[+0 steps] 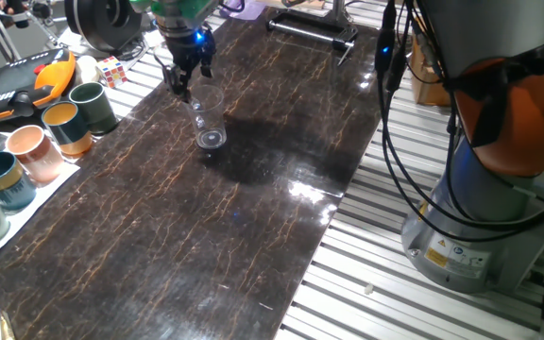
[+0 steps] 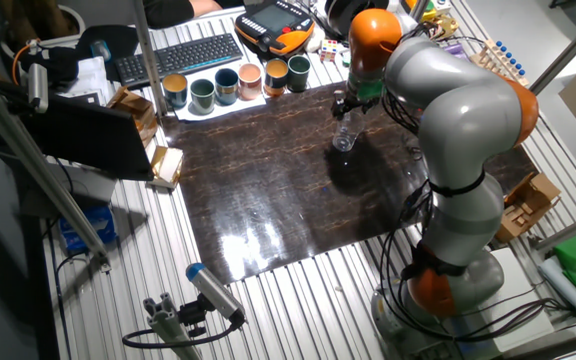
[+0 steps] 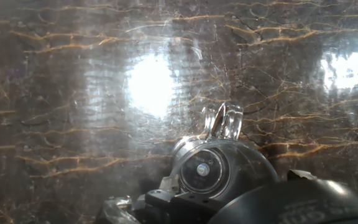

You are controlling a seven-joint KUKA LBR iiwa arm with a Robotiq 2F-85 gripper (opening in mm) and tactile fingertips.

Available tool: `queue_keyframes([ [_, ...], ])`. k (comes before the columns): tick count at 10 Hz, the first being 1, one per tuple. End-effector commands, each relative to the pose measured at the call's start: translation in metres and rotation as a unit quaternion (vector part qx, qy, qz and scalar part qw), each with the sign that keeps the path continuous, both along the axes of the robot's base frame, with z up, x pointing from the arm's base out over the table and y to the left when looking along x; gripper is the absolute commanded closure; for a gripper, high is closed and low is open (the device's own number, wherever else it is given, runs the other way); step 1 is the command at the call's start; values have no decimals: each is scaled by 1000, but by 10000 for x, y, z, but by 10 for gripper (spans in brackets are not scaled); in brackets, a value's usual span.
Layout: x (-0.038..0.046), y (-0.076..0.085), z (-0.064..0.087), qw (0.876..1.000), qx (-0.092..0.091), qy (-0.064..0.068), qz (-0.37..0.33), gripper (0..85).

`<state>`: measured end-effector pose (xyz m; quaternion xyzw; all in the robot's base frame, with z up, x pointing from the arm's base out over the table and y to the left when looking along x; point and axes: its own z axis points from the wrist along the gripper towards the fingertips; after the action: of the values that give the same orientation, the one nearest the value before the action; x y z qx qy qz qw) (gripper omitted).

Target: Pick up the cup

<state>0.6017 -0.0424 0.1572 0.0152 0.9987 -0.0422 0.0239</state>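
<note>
The cup (image 1: 206, 125) is a small clear tumbler, upright, with its thick round base (image 1: 212, 139) lowest, and the dark marble table (image 1: 215, 236) is below it. My gripper (image 1: 185, 87) is right above it and open. I cannot tell whether the base touches the table. In the other fixed view the cup (image 2: 344, 136) is under the gripper (image 2: 345, 108). In the hand view the cup's base (image 3: 201, 169) fills the lower middle; the fingers show in front of it at the bottom edge.
Coloured mugs stand in a row on a white sheet at the left: green (image 1: 93, 106), orange (image 1: 67, 127), pink (image 1: 34, 151), teal (image 1: 3, 179). A puzzle cube (image 1: 113, 69) lies behind them. A black bar frame (image 1: 310, 33) stands at the back. The arm's base (image 1: 480, 208) is at the right.
</note>
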Motion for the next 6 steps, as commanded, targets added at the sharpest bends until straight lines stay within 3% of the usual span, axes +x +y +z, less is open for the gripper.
queue_keyframes([
  [1, 1, -1, -16, 1000, 1, -1, 0, 0],
  [6, -15, -43, -68, 1000, 8, -5, 2, 0],
])
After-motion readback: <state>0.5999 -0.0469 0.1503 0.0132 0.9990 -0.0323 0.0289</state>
